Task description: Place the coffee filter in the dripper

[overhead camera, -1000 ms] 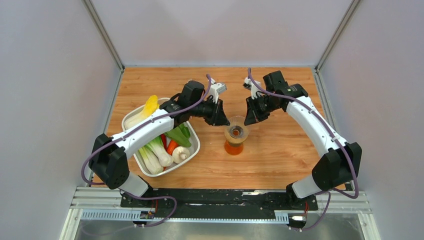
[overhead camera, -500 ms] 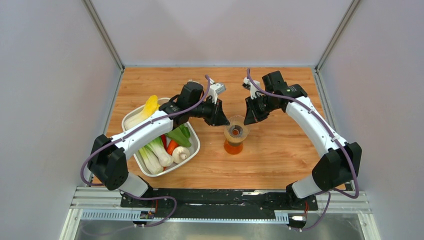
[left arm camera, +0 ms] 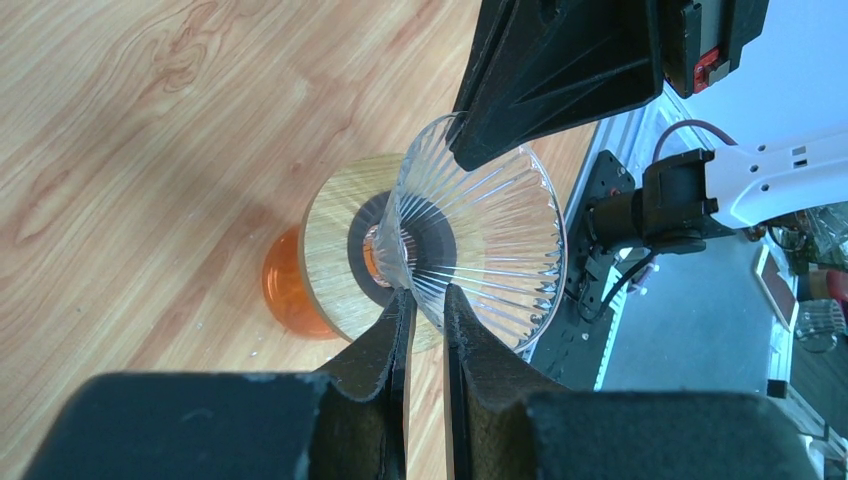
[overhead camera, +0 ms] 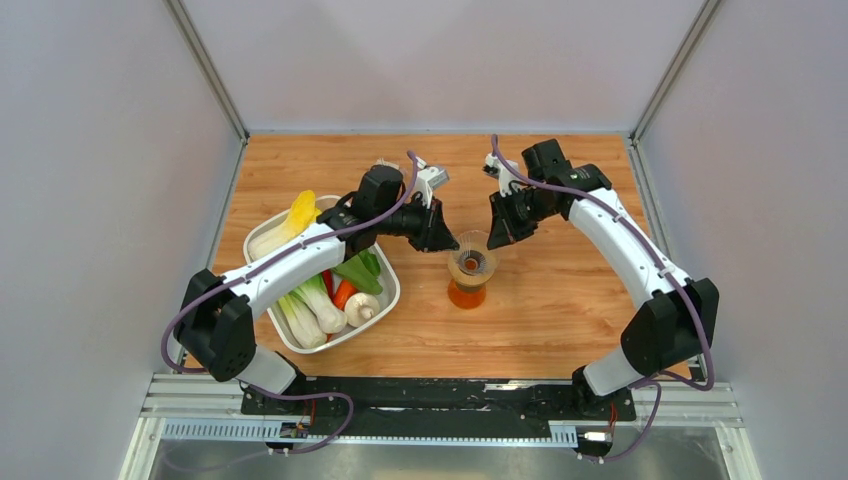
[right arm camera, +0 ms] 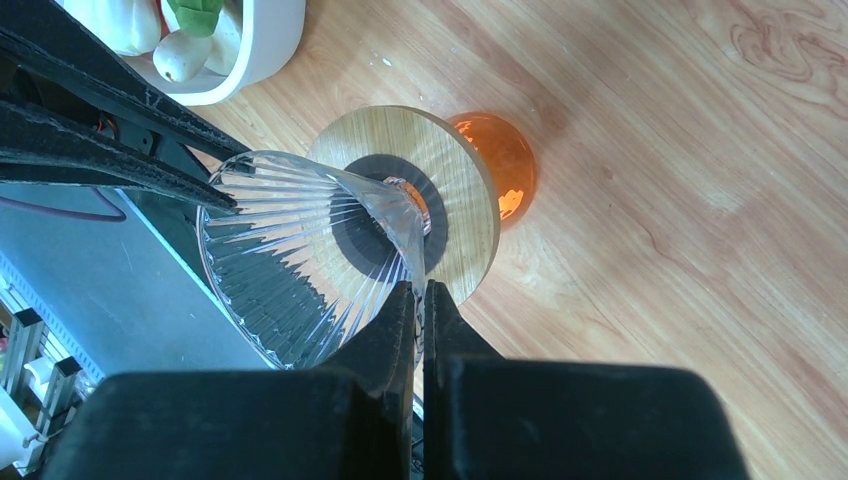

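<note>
Honestly, I can't spot the coffee filter in any view, no white paper anywhere. The dripper (overhead camera: 471, 262) stands upright, mouth up, its wooden collar resting on the orange glass vessel (overhead camera: 468, 296), just right of the white veggie tub (overhead camera: 391, 292). The left gripper (left arm camera: 425, 296) and right gripper (right arm camera: 417, 291) are each pinched onto opposite sides of the cone's wall, so neither arm is nearer and neither is free to fetch a filter. No readable labels or brands.
</note>
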